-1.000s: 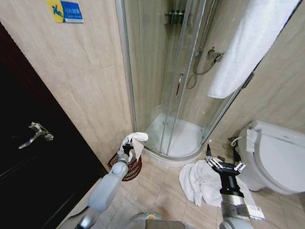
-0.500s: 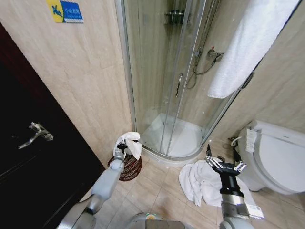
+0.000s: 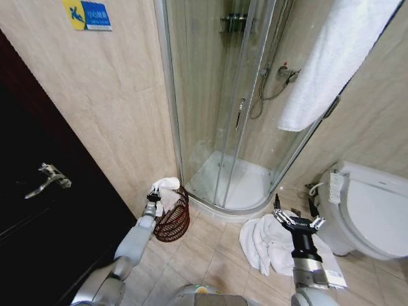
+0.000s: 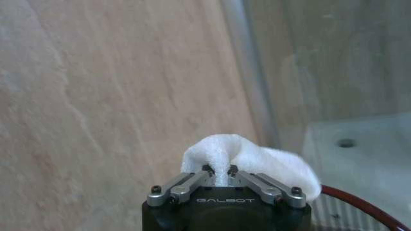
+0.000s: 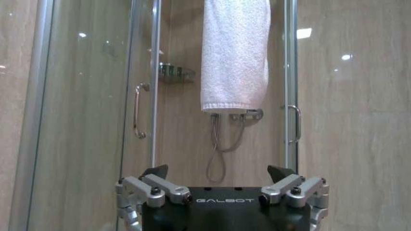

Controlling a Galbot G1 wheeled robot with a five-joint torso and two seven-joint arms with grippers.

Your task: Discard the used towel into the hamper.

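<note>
Reading "GALBOT", the left claw (image 4: 218, 169) pinches the towel (image 4: 257, 161) over the hamper (image 3: 173, 220).

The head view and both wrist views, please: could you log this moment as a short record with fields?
Setting: bathroom with a glass shower enclosure and a toilet
Left gripper: shut on the used towel, held above the hamper
Hamper: on the floor by the tiled wall, beside the shower enclosure
Right gripper: open, empty, raised over the towel pile on the floor
Hanging towel: draped high over the shower enclosure
Task status: towel not yet released
</note>
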